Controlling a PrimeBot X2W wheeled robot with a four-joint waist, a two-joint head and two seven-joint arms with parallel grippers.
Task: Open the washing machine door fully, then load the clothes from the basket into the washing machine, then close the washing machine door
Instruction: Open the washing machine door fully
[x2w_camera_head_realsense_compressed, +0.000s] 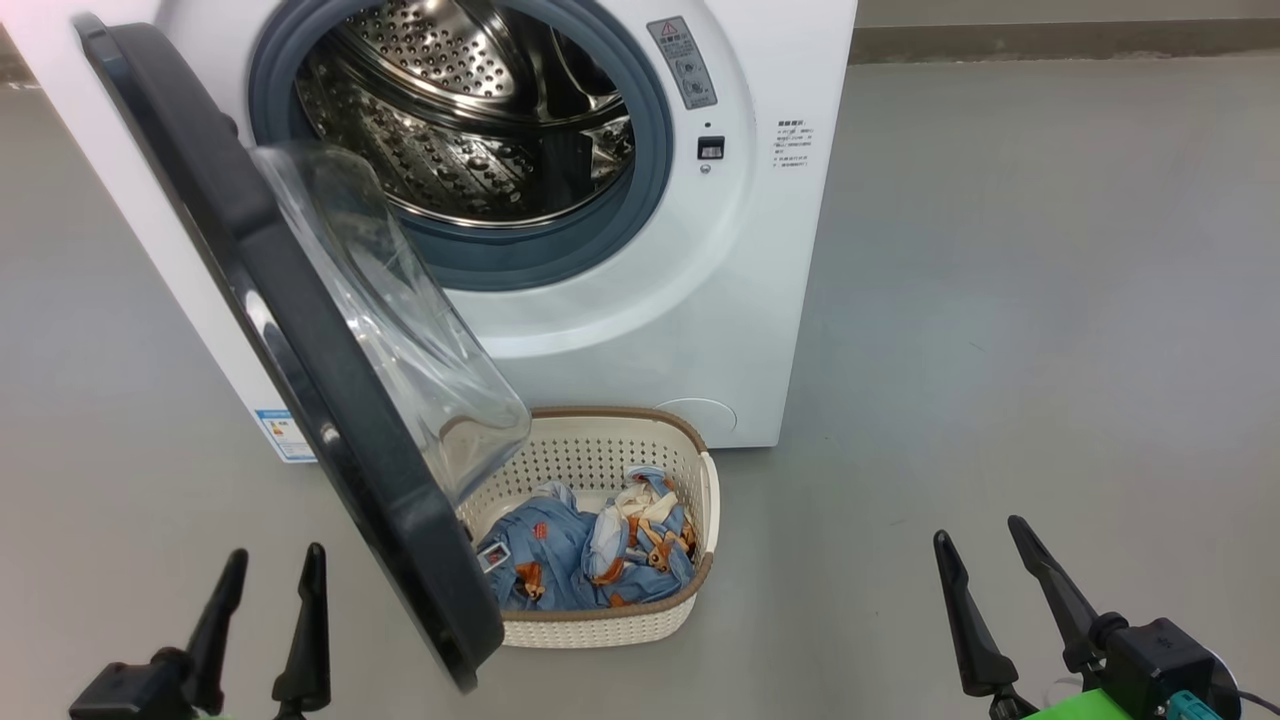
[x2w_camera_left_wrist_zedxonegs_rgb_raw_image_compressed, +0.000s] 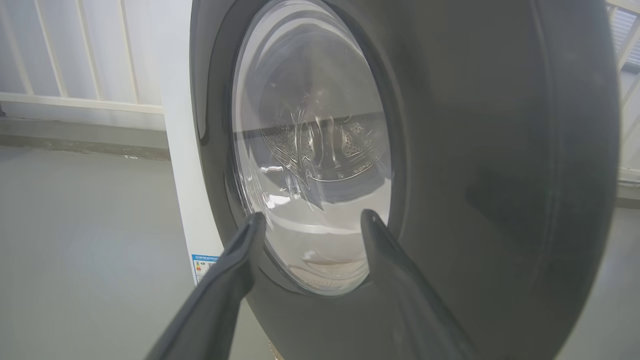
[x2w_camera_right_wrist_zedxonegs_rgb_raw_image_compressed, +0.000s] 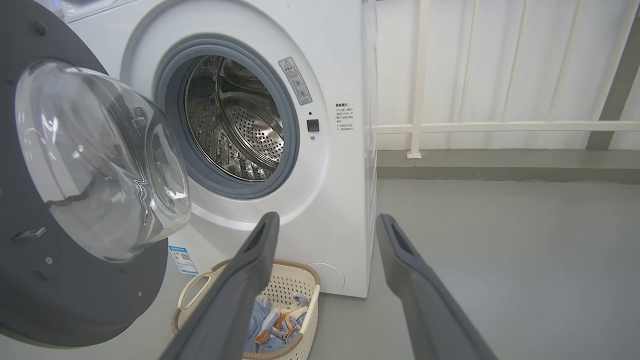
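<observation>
I am holding both grippers well above the grey floor (x2w_camera_head_realsense_compressed: 1000, 300), short of the washing machine (x2w_camera_head_realsense_compressed: 640, 330). My left gripper (x2w_camera_head_realsense_compressed: 278, 552) is spreading its fingers wide and empty just outside the washing machine door (x2w_camera_head_realsense_compressed: 340, 420). My right gripper (x2w_camera_head_realsense_compressed: 978, 530) is gaping the same way, well apart from the basket (x2w_camera_head_realsense_compressed: 620, 411). The door is standing swung out to my left, baring the steel drum (x2w_camera_head_realsense_compressed: 470, 110). The basket is sitting just before the machine with the clothes (x2w_camera_head_realsense_compressed: 580, 560) heaped inside. The door is hiding its left corner, so they may be touching.
</observation>
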